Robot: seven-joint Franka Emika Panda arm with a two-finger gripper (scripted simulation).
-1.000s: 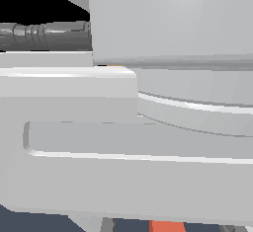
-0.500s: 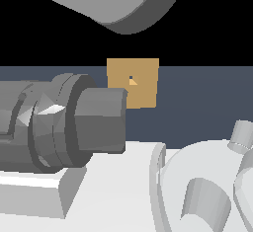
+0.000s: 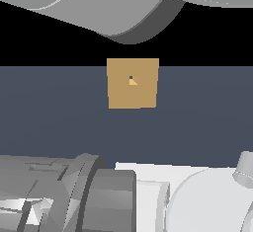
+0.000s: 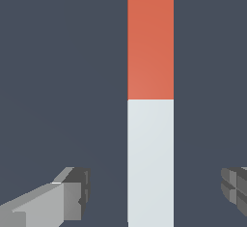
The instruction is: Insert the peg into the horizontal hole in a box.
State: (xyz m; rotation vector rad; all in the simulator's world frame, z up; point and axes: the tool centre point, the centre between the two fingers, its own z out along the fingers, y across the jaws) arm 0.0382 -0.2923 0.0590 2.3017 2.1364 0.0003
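Big grey robot arm parts (image 3: 64, 196) fill the near side of the exterior view. Far behind them the tan box (image 3: 132, 83) stands on the dark floor, its tiny hole (image 3: 131, 79) in the middle. The peg (image 4: 150, 100) lies between the wide-open gripper's (image 4: 157, 192) fingers (image 4: 72, 194), touching neither.

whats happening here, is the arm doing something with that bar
A simulated Panda arm is setting up to pick up the peg, a slim bar that is orange-red on one part and pale grey-white on the other. In the wrist view the claw is open, one finger on either side of the pale end, with gaps, not gripping. The box with the horizontal hole shows in the exterior view, beyond the arm. Nothing is inserted yet.
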